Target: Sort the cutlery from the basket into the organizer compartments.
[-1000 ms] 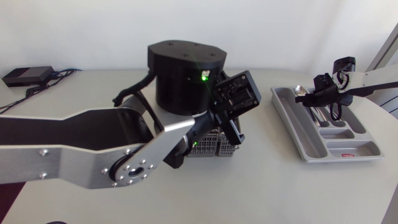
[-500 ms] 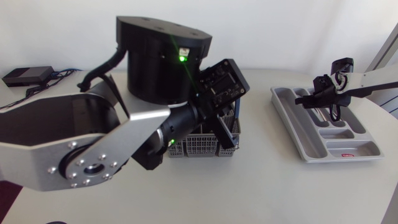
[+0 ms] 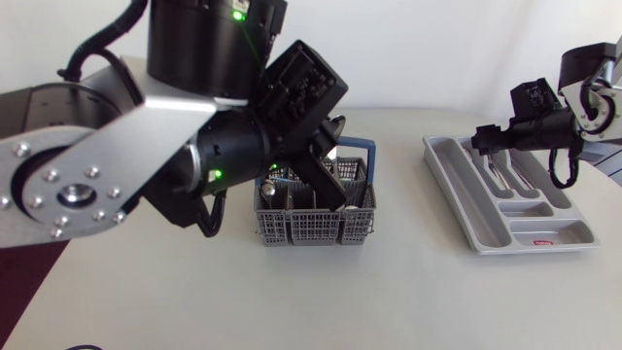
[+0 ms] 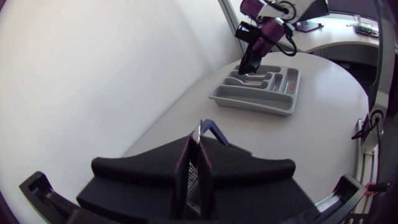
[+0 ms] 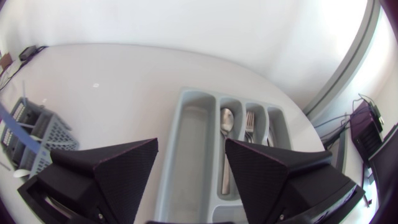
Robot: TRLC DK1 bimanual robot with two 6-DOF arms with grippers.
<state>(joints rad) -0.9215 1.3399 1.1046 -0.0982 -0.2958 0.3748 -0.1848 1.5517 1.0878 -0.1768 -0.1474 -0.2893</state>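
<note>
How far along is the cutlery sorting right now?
Started, not finished. Done: a spoon and a fork lie in separate narrow compartments of the organizer. In hand: the left gripper is shut on a thin metal piece at the basket; the right gripper hangs open over the organizer, empty. Left: placing that piece, and more cutlery seems to stand in the basket.

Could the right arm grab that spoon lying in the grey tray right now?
Probably yes. The right gripper hangs open above the organizer, the spoon lies uncovered in its compartment, and nothing stands between them.
</note>
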